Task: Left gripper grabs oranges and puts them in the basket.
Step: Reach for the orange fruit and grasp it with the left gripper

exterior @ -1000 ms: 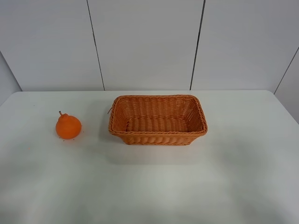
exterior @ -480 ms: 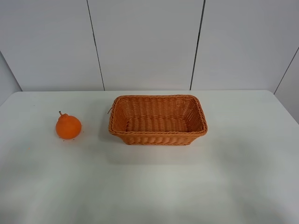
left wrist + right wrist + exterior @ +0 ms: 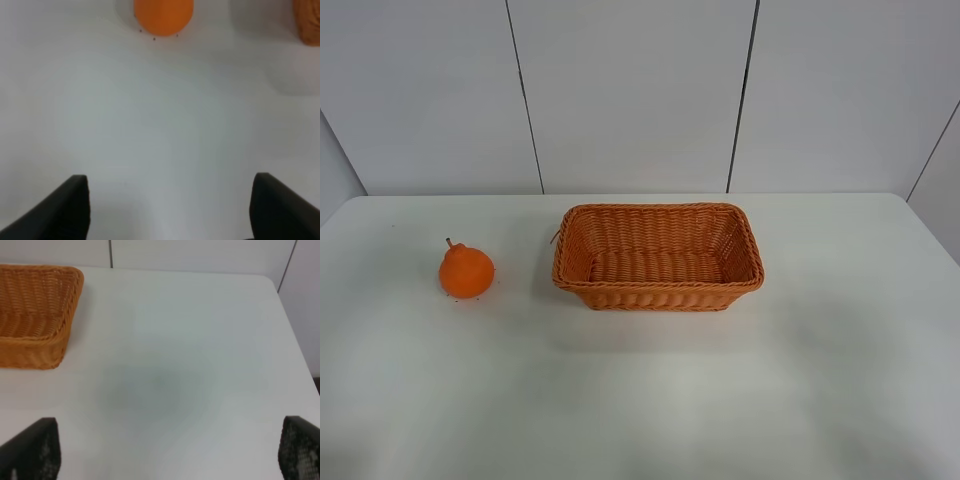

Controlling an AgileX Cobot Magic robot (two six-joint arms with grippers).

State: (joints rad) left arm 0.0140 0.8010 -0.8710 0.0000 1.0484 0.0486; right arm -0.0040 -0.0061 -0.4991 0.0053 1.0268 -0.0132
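Observation:
The orange (image 3: 466, 270) sits upright on the white table, left of the basket (image 3: 658, 257), with its dark stem up. The wicker basket stands in the middle of the table and holds nothing. Neither arm shows in the exterior high view. In the left wrist view my left gripper (image 3: 170, 205) is open, its two black fingertips (image 3: 70, 207) spread wide over bare table, well short of the orange (image 3: 163, 16); a corner of the basket (image 3: 307, 22) shows at the edge. In the right wrist view my right gripper (image 3: 170, 452) is open and empty, beside the basket's end (image 3: 35, 310).
The white table (image 3: 640, 400) has rounded far corners and ends at a pale panelled wall (image 3: 630, 90). In the right wrist view the table's edge (image 3: 292, 330) runs close by the gripper's side.

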